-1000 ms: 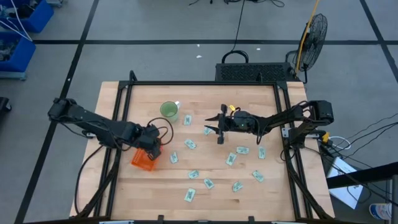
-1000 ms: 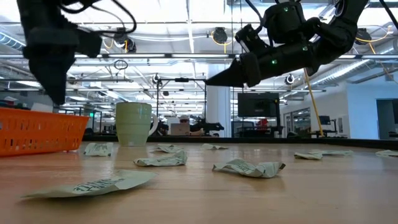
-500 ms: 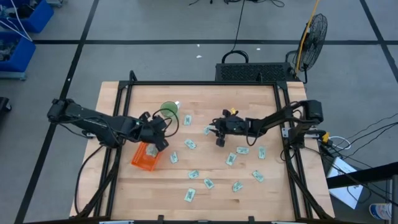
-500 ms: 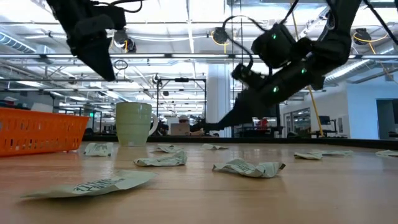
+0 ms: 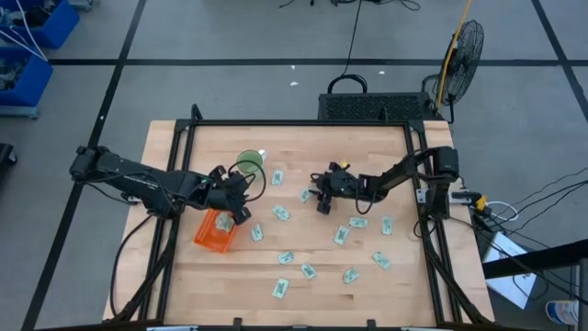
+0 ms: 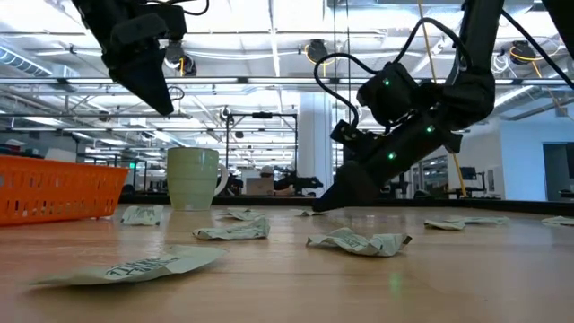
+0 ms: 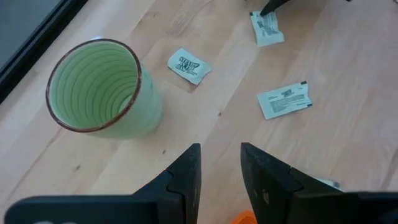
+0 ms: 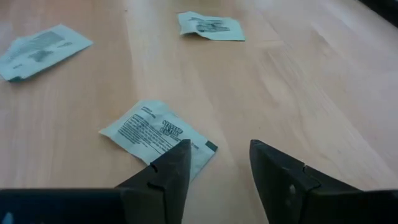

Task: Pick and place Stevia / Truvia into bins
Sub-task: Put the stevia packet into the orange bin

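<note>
Landmark for all places: the green cup (image 5: 249, 163) on the table (image 5: 386, 147).

Nearest the front edge, well away from the cup: loose Stevia packets (image 5: 280, 288), scattered flat on the wood and spreading up toward mid-table.

Orange bin (image 5: 214, 230): just in front of the cup, on its left-arm side. One packet appears to lie inside it.

Left end effector (image 5: 237, 195): between bin and cup, lifted off the table. Fingers (image 7: 186, 177) a narrow gap apart, nothing between them. Looks idle over the bin side.

Right end effector (image 8: 214, 165): well off to the right-arm side of the cup, about level with it, tips (image 6: 327, 203) down at the table surface. Fingers spread, nothing held. Target packet (image 8: 158, 132) lies flat, touching or just ahead of one fingertip and offset to that finger's side, not centred in the gap. Its long axis runs slantwise across the gap rather than in line with the fingers.

Judgement: right arm is the nearer and is set for this pick; the grasp turns on shifting sideways so the packet sits between the fingers before closing.

Beyond: two more packets (image 8: 210, 25) farther out on the table.
</note>
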Tool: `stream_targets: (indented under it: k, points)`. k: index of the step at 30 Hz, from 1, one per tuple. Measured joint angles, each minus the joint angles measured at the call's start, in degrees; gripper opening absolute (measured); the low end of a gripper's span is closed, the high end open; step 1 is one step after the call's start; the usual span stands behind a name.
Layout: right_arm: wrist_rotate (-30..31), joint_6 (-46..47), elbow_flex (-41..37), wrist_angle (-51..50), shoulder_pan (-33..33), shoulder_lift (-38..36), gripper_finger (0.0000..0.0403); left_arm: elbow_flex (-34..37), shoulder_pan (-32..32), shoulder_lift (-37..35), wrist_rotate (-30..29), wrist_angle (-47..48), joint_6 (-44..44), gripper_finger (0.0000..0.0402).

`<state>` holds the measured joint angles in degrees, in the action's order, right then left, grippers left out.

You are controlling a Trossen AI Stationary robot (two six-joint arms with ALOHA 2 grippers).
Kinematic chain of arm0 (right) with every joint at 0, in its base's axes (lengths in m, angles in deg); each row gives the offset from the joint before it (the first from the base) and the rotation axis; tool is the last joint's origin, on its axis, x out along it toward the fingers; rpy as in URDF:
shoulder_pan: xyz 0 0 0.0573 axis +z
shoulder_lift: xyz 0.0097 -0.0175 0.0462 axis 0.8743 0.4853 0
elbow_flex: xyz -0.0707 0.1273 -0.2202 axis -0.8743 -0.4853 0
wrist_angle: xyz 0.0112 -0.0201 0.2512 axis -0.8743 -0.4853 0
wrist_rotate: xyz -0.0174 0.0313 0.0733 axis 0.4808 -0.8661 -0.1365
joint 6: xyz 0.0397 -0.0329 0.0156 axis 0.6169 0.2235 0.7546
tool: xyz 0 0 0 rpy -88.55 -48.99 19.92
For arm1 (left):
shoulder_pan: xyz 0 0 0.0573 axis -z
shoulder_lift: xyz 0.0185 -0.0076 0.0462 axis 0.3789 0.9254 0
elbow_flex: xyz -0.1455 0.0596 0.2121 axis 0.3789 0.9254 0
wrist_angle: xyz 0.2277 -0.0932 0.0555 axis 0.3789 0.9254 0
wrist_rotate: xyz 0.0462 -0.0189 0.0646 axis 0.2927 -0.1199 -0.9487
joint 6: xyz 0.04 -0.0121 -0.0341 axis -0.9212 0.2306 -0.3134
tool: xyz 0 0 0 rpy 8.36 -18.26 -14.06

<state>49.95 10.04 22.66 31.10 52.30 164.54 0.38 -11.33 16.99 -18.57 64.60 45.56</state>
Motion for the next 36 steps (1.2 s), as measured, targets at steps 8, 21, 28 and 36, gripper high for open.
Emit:
stream_targets:
  k: [8, 21, 28, 36]
  points:
    - [-0.69, -0.15, 0.04, -2.04, 0.02, -0.07, 0.0135, 0.00, 0.00, 0.00, -0.02, -0.19, 0.01, 0.0120]
    - [-1.24, -0.18, 0.11, -5.11, 0.13, -0.13, 0.0006, 0.00, 0.00, 0.00, -0.07, -0.42, 0.13, 0.0120]
    - [-0.55, -2.54, -0.11, -1.20, 0.73, -0.59, 0.0002, 0.00, 0.00, 0.00, -0.18, -1.16, 0.15, 0.0120]
    - [-0.71, -4.40, -0.12, -1.41, 2.04, -4.31, 0.0001, 0.00, 0.00, 0.03, -0.18, -8.57, -0.24, 0.0120]
